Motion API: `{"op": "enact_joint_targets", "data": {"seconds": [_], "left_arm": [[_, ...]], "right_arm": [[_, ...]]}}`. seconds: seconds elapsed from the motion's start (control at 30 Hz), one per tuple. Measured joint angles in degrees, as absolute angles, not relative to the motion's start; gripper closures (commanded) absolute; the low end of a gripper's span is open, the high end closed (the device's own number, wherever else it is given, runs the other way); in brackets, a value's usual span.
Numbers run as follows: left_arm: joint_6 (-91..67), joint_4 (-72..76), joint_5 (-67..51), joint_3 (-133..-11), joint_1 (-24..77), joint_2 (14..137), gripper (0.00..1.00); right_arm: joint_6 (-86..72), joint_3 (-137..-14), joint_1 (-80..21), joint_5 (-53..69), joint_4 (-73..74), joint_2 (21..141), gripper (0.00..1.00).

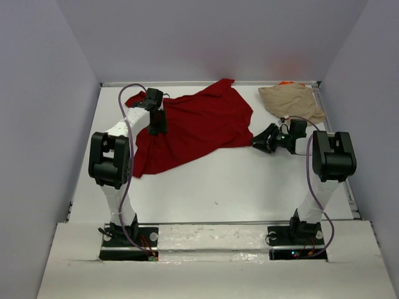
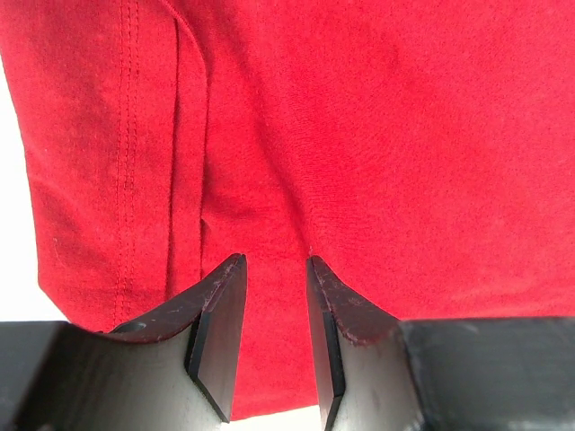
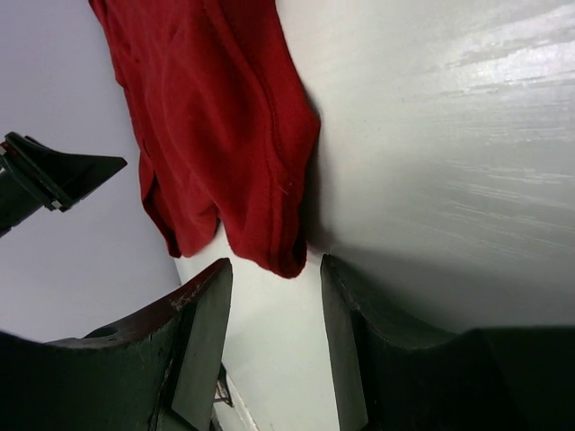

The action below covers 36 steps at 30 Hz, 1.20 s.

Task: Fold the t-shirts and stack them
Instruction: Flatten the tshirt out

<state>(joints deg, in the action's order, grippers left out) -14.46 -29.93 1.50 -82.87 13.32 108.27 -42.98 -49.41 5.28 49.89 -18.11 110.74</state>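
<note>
My left arm (image 1: 122, 194) and right arm (image 1: 315, 194) are white tubes with black joint housings (image 1: 111, 159), purple cables (image 1: 131, 134) and black wedge fingers (image 2: 218, 346).

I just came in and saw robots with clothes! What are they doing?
Two robot arms are working on a dark red t-shirt lying rumpled on the white table. The left arm's fingers are parted just over its left side. The right arm's fingers are open at its right corner. A tan t-shirt sits at the back right.

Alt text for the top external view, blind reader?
A dark red t-shirt lies rumpled across the far half of a white table, the left gripper over its left side and the right gripper by its right edge. A tan shirt sits crumpled at far right, orange fabric peeking behind.
</note>
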Motion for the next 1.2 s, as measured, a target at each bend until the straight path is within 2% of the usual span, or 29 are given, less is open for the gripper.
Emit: {"op": "enact_joint_targets", "data": {"seconds": [0.13,0.33,0.43,0.47,0.7,0.9,1.03,1.2], "left_arm": [[-14.46,-29.80,1.48,-82.96,13.32,108.27,0.57],[-14.44,-29.82,1.23,-82.96,13.32,108.27,0.57],[-14.44,-29.80,1.17,-82.96,13.32,108.27,0.57],[-14.44,-29.80,1.17,-82.96,13.32,108.29,0.57],[-14.44,-29.80,1.10,-82.96,13.32,108.27,0.57],[-14.44,-29.78,1.30,-82.96,13.39,108.27,0.57],[-14.41,-29.78,1.45,-82.96,13.47,108.27,0.57],[-14.37,-29.80,1.80,-82.96,13.98,108.27,0.58]], "right_arm": [[-42.13,-51.11,4.80,49.76,-17.74,111.57,0.52],[-39.40,-55.20,2.37,48.60,-15.51,113.93,0.70],[-38.06,-56.64,0.75,47.59,-13.47,114.13,0.89],[-37.67,-57.04,0.05,47.33,-12.97,114.13,1.00],[-34.57,-58.72,-4.73,42.26,-7.35,112.49,1.00],[-29.43,-60.01,-11.00,29.36,1.52,104.40,1.00],[-25.85,-66.59,-14.04,21.28,6.94,99.55,1.00],[-22.11,-76.95,-14.22,13.80,11.73,100.05,1.00]]}}
